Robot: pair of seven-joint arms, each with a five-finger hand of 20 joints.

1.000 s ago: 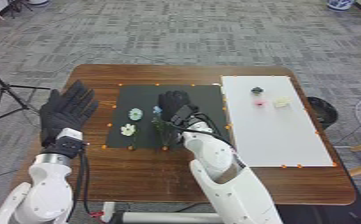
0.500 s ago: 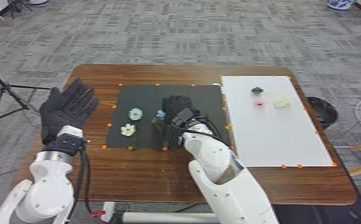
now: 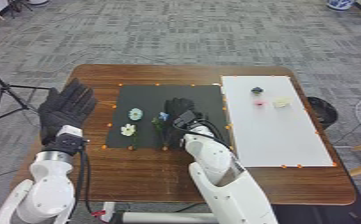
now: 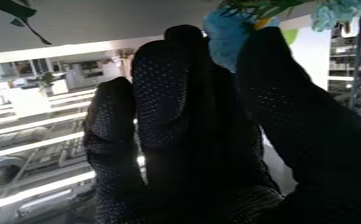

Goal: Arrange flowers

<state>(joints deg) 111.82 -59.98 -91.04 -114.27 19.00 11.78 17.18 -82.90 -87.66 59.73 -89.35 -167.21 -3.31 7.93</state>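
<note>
Black mat (image 3: 145, 95) lies beneath the right hand (image 3: 179, 106), blue flower (image 4: 225, 41) by the thumb and fingers.

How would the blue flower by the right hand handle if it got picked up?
The blue flower would likely be light, being a small bloom on a thin stem. Its ruffled petals might crumple under a firm squeeze.
</note>
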